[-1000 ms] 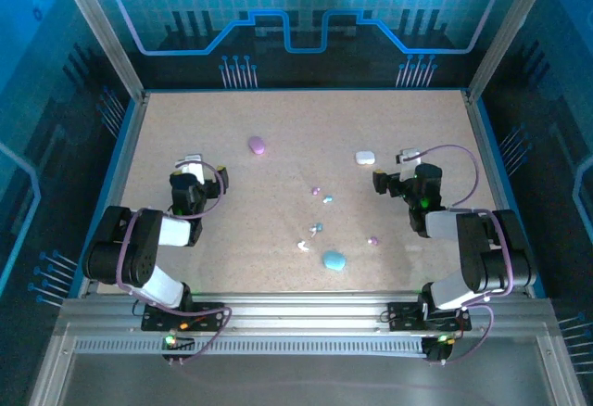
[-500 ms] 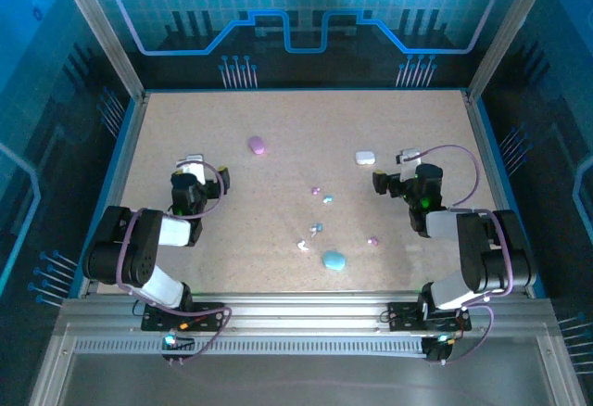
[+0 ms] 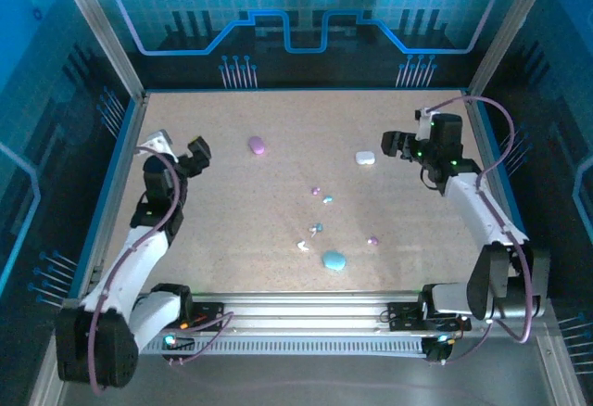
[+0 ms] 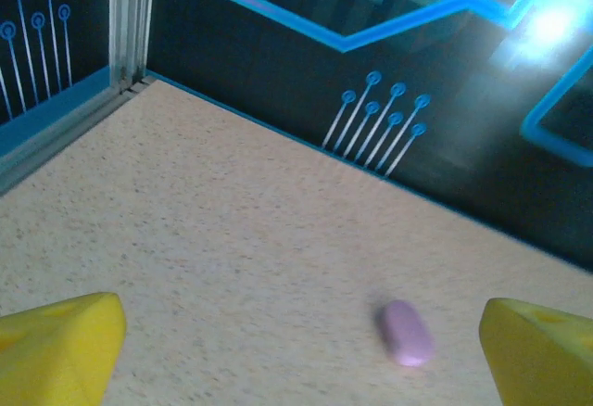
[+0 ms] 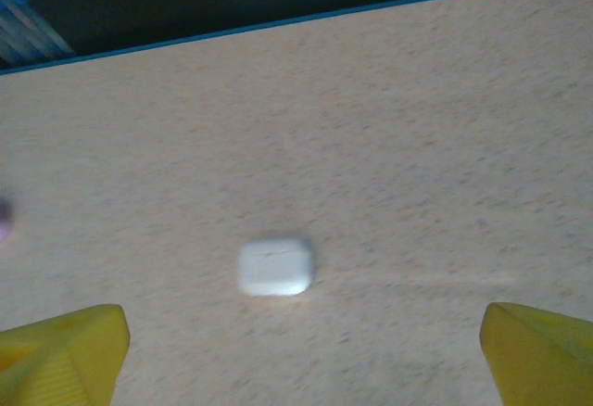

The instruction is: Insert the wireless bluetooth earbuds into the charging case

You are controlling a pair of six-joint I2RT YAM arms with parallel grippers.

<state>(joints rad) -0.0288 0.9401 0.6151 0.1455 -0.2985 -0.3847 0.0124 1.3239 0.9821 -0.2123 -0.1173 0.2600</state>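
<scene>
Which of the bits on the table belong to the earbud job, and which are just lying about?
Job: purple case, white case, blue case, earbuds scattered between them.
Just there: table, back wall; nothing else loose that I can make out.

The counter (image 3: pixel 259 211) under me is speckled, matt, grainy board. The white charging case (image 5: pixel 275 266) looks like smooth plastic with a soft sheen, the purple case (image 4: pixel 407 332) smooth but duller. The fingertips (image 4: pixel 60 346) of my left claw (image 4: pixel 296 360) are matt yellow plastic. The near rail (image 3: pixel 306 318) is ribbed bare metal.
</scene>
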